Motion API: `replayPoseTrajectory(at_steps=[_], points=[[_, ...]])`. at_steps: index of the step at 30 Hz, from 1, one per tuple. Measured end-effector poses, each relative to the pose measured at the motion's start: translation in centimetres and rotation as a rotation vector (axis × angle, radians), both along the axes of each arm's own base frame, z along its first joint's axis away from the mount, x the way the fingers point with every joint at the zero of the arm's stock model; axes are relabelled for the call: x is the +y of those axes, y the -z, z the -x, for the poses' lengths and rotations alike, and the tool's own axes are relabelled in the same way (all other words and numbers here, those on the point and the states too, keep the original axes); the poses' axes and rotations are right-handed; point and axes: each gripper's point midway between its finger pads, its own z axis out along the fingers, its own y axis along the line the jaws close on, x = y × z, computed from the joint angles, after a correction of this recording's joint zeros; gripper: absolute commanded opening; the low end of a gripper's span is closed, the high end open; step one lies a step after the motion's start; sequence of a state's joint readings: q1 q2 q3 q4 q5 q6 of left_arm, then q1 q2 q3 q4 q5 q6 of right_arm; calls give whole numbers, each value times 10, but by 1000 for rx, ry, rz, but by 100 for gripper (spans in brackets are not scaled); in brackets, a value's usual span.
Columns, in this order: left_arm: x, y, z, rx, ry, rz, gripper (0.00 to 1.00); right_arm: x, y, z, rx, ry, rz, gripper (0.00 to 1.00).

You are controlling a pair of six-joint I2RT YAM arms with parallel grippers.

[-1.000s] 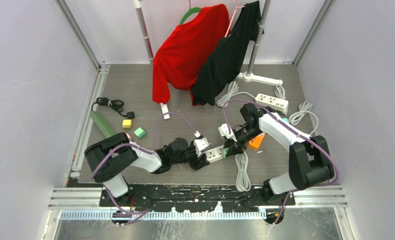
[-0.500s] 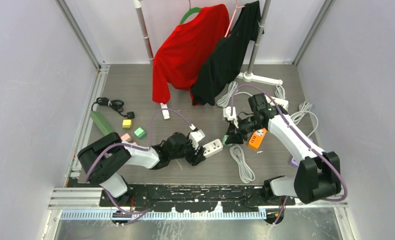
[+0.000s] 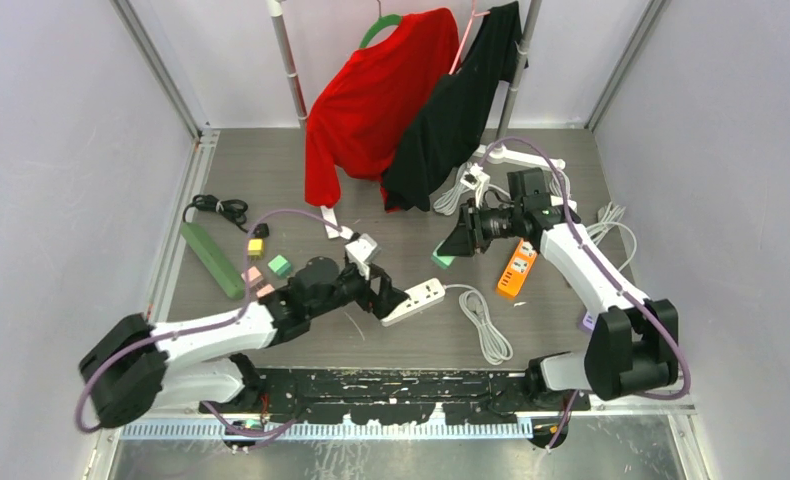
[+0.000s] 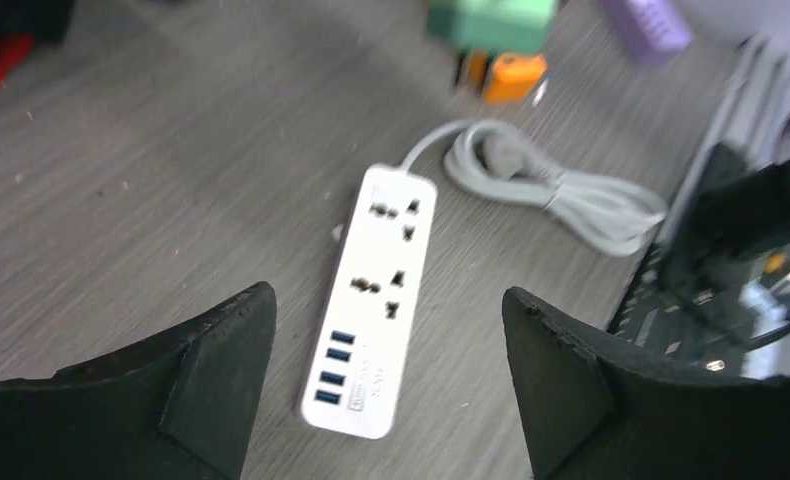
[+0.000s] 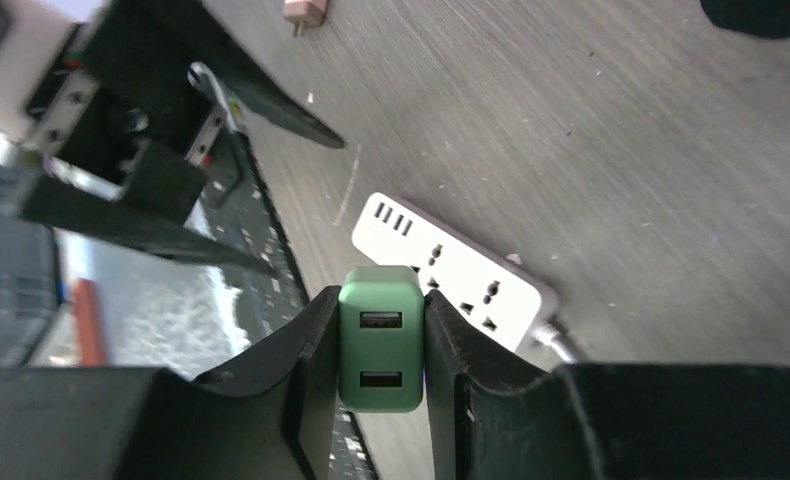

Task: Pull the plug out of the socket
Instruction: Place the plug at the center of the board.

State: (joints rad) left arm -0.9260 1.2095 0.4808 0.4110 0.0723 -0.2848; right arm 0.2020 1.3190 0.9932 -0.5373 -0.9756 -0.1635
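Jaws, left gripper [image 4: 386, 300]: spread wide, nothing held, hung just above the strip's USB end.
Power strip [image 4: 376, 310]: laid flat, long axis run from the left gripper out toward the coiled cord [image 4: 561, 195]; sockets seen bare.
Green plug [image 5: 381, 350]: pinched aloft, well apart from the strip, up to its right.
Jaws, right gripper [image 5: 381, 295]: pressed on the plug's flanks; passing it to the left gripper is judged its job.

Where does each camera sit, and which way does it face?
Top external: above and behind the arms, looking down on the table; both arms show.
Left wrist: on the left arm, looking down past the open left gripper at the power strip.
Right wrist: on the right arm, facing the table; right gripper clamps the green plug.
Shared: all three show the power strip.
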Motion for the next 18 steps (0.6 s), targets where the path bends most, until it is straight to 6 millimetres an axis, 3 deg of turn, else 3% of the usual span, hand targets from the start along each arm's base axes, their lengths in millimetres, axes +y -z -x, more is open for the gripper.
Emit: replayPoseTrajectory(at_steps=[4, 7, 12, 18], points=[[7, -54, 9, -15, -21, 156, 90, 7, 10, -3, 195, 52, -46, 1], [11, -75, 15, 12, -37, 236, 95, 11, 21, -2, 329, 69, -64, 1], [13, -74, 18, 124, -85, 259, 95, 17, 23, -1, 451, 85, -100, 1], [-7, -78, 3, 235, -162, 171, 95, 19, 21, -2, 492, 97, -118, 1]])
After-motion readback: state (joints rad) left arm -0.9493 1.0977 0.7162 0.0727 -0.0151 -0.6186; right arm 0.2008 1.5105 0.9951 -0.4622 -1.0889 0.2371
